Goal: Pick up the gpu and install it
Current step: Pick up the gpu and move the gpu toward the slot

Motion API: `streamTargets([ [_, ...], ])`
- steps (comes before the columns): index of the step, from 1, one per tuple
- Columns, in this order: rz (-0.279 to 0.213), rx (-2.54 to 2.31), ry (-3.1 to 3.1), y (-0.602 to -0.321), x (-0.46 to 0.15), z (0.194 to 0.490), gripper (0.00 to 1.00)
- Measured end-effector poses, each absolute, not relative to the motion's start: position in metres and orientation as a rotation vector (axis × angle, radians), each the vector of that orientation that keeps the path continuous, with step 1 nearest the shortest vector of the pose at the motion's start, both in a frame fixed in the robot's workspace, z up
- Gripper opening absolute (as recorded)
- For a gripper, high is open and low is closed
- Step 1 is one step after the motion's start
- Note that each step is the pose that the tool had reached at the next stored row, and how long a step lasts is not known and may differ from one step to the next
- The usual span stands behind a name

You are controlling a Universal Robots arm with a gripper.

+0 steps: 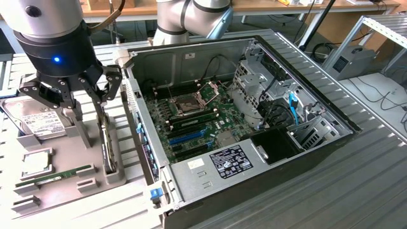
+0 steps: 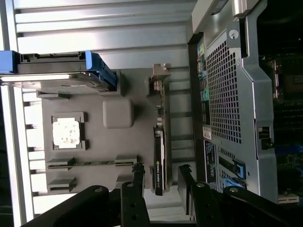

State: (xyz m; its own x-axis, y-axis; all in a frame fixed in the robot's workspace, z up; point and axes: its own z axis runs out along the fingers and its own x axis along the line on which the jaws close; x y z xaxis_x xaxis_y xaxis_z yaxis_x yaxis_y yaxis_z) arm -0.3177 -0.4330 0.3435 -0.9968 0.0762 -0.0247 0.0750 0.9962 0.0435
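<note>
Gripper (image 1: 87, 109), wide open and empty, hangs over the gpu (image 2: 159, 156), standing on edge along the tray (image 2: 102, 151) edge, probably for easy straddling.

SITE: you're in a robotics lab | SIGNS: robot arm (image 1: 190, 16) at 12 o'clock; open PC case (image 1: 190, 62) centre; parts tray (image 1: 64, 145) at 9; cables (image 1: 383, 98) at 3

Work table (image 1: 356, 191): ribbed grey metal slats, evenly and brightly lit, with a soft sheen.
Beyond the table's far edge: wooden bench top (image 1: 267, 6), pale brown.
Off the table's far corner, toward the exterior view's right: grey box (image 1: 348, 61) with a vented face; metal rack frame (image 1: 384, 28) just behind it.
Floor (image 1: 369, 112) beside the table: pale grey, with loose black cables (image 1: 384, 95) lying on it.
</note>
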Motion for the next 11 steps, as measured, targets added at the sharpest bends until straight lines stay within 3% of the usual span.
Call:
streamTargets([
  [11,0.066,0.118,3.112,-0.433,-0.318,0.321,0.42],
])
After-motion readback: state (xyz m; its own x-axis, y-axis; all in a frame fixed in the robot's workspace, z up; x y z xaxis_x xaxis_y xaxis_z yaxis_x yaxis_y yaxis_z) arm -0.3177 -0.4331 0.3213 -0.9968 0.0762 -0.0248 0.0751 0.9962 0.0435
